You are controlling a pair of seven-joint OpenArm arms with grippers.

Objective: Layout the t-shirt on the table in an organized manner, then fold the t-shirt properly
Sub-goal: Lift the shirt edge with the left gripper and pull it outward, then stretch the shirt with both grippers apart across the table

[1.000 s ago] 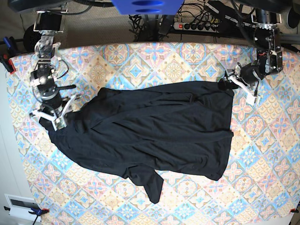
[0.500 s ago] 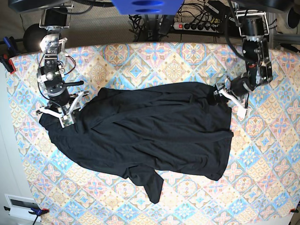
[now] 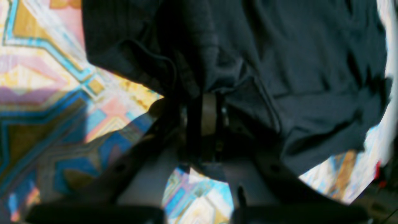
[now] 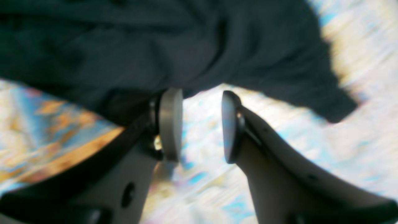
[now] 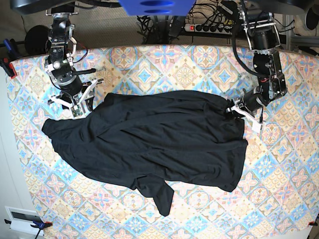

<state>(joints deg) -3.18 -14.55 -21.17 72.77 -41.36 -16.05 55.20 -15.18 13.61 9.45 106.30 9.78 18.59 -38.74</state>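
Black cloth, one t-shirt (image 5: 154, 142), lies rumpled across the bench (image 5: 279, 169). Of two grippers, the left gripper (image 5: 238, 110) pinches the t-shirt's edge; the right gripper (image 4: 199, 124) stands spread beside the t-shirt, holding nothing.

t-shirt (image 5: 164, 139): soft matt black cloth, thin, creased. table (image 5: 279, 164): covered in patterned printed cloth, matt. right gripper (image 4: 199, 127): smooth pale plastic-looking fingers (image 4: 169, 124), pads flat, slightly glossy.

The black t-shirt (image 5: 159, 139) lies rumpled and spread across the middle of the table (image 5: 279, 174), one sleeve pointing toward the near edge.
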